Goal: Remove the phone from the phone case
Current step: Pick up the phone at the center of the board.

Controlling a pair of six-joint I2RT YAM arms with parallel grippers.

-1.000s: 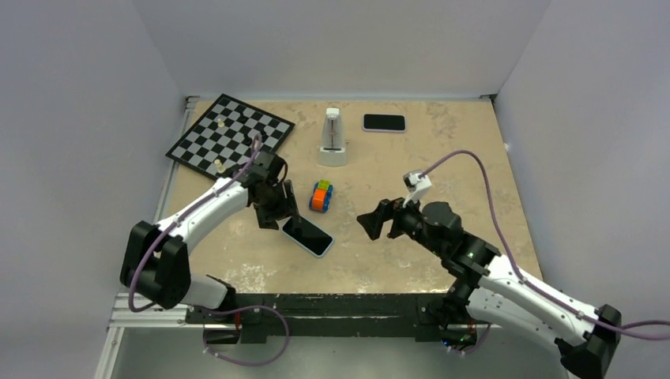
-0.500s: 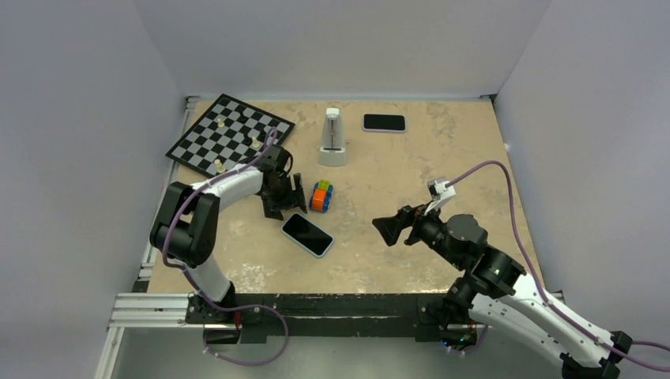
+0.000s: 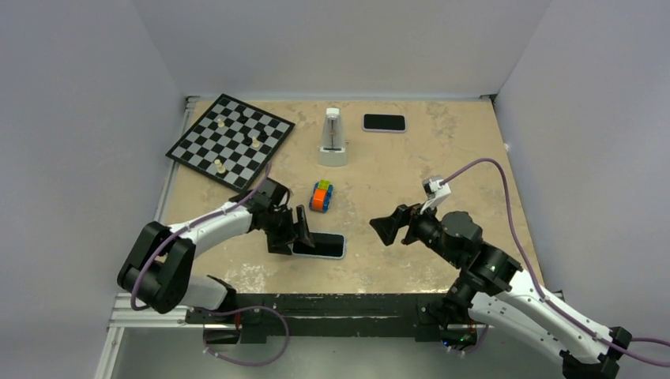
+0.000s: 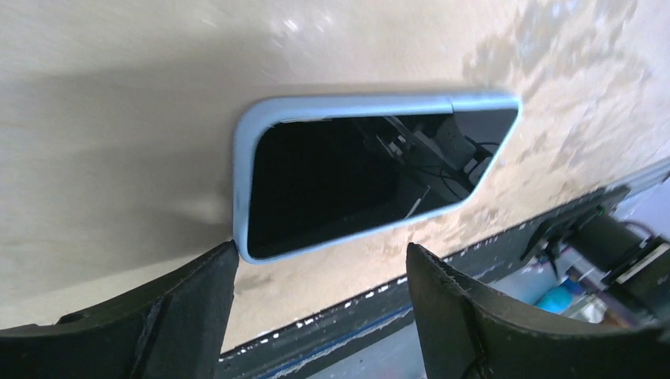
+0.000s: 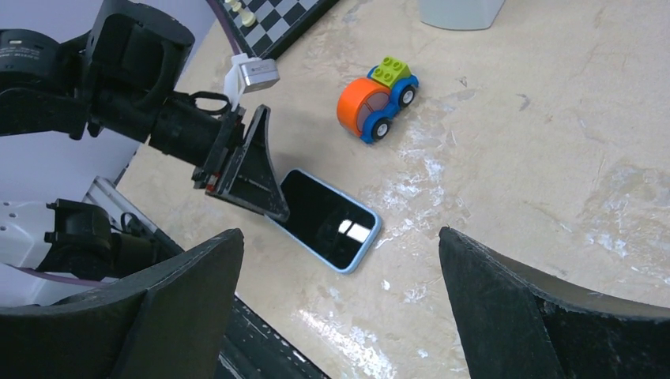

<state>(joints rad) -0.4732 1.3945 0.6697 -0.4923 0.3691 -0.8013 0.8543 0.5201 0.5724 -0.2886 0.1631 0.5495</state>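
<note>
The left arm (image 3: pixel 217 225) reaches low and forward, its wrist turned so the left jaws point to the robot's right, tips angled down and spread well apart. The right arm (image 3: pixel 490 272) is bent at the elbow, the right jaws held higher, opened wide and facing the left jaws.

Beige surface (image 3: pixel 411 170): metronome (image 3: pixel 333 140) at back, chessboard (image 3: pixel 229 142) left of it, second phone (image 3: pixel 384 122) right, toy car (image 3: pixel 321 197) and cased phone (image 3: pixel 322 245) nearer.

The cased phone (image 3: pixel 319 245) has been turned from a diagonal to lie parallel to the near edge of the worktop (image 3: pixel 442 158), the left hand (image 3: pixel 298 230) has been lowered to its left end and widened, and the right hand (image 3: pixel 389 229) has stayed about where it was.
</note>
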